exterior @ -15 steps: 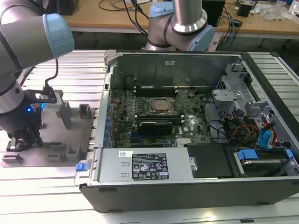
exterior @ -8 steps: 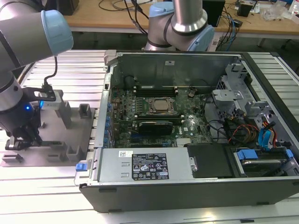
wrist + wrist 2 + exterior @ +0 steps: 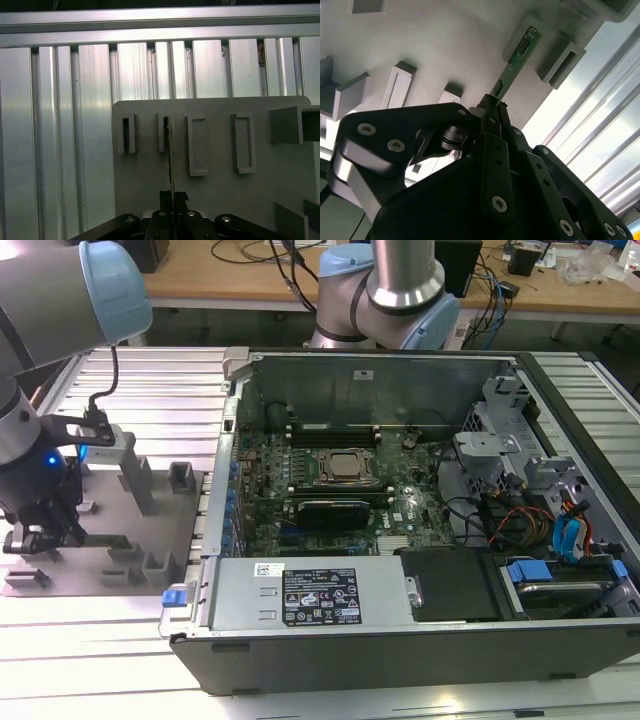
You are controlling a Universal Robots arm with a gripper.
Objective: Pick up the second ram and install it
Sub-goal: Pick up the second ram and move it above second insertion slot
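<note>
The second ram (image 3: 520,52) is a thin green stick, seen edge-on in the first wrist view (image 3: 170,150). It runs from my fingertips to a slotted post (image 3: 164,132) on the gray plastic plate (image 3: 150,530). My gripper (image 3: 492,106) is shut on the near end of the stick, also seen in the first wrist view (image 3: 172,196). In the exterior view my gripper (image 3: 45,530) hangs low over the plate at that view's left. Whether the stick still rests in the slot I cannot tell.
An open computer case (image 3: 400,640) lies at the exterior view's right of the plate, with the motherboard's CPU socket (image 3: 345,468) in its middle. Dark memory slots (image 3: 330,428) run beside the socket. Gray posts (image 3: 180,477) stand on the plate. Ribbed aluminium table rails (image 3: 60,125) surround it.
</note>
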